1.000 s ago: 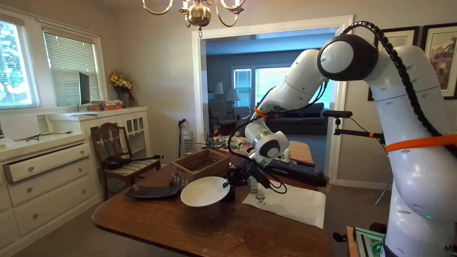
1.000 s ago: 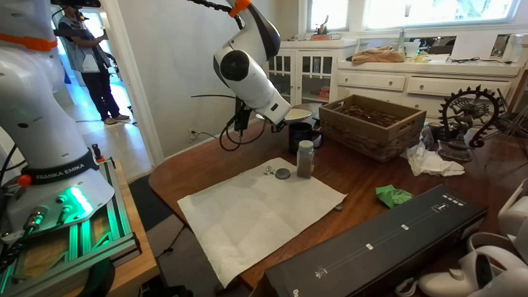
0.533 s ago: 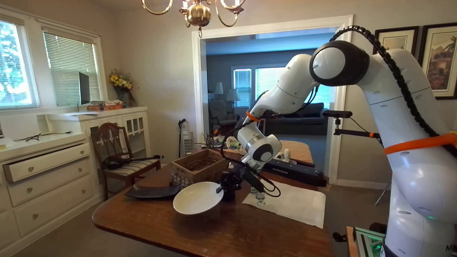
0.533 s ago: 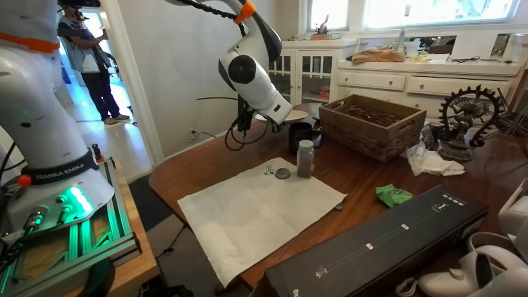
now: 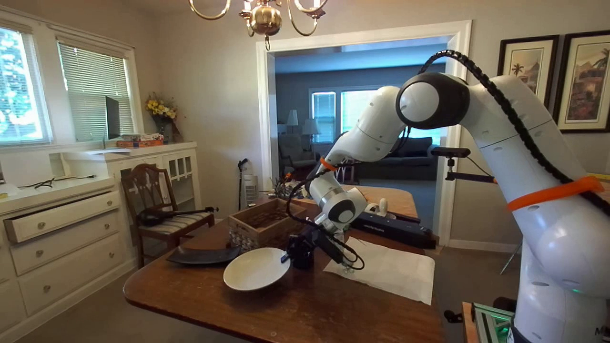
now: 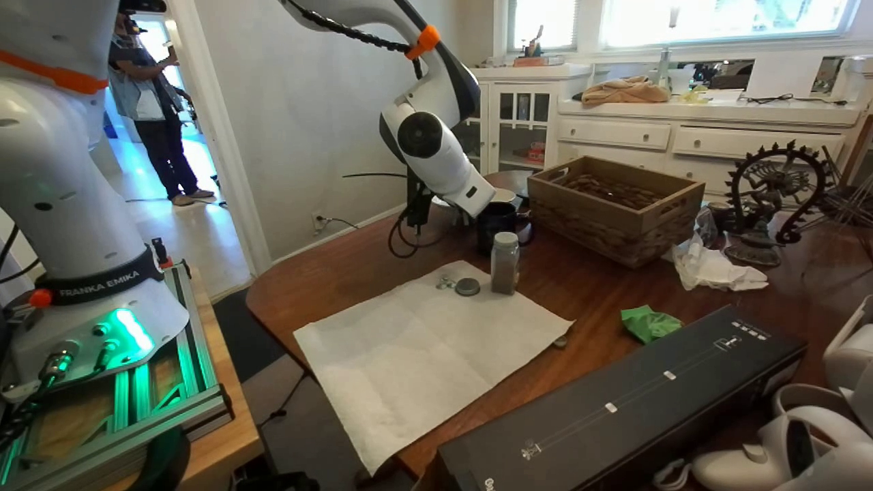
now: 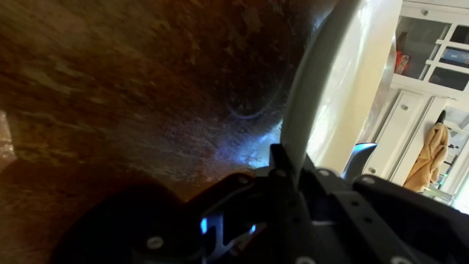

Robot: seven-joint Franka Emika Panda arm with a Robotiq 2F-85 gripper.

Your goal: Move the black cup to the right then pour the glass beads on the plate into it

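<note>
White cabinet (image 5: 62,247) at the far left, a wooden chair (image 5: 153,183) just right of it, and now I'm onto the tabletop (image 5: 305,309). Leftmost there, a dark tray (image 5: 204,256); then, on the near side, here's the plate (image 5: 255,272), round and white, tilted with its right side high in an exterior view. Does its low edge touch the tabletop? I can't tell, and I can't make out whether beads lie in it. On the far side of the plate sits the brown woven basket (image 5: 252,232). At the plate's right rim, that's my tool (image 7: 295,165), pinched narrow, and the wrist view gives me that rim caught between the fingers. Just right of the rim comes the black cup (image 6: 496,228), upright on the tabletop close beside the basket; in an exterior view its handle is plain. Further right: a glass jar (image 6: 505,267) near the cup, a grey lid (image 6: 468,286), and a cluster of clear bits (image 6: 446,281) too small for me to name, all on the white mat (image 5: 395,276). On the mat's far side, a long black box (image 5: 395,230). And over at the right edge, my arm (image 5: 519,126) stands tall and reaches left across the tabletop, down to the plate.
</note>
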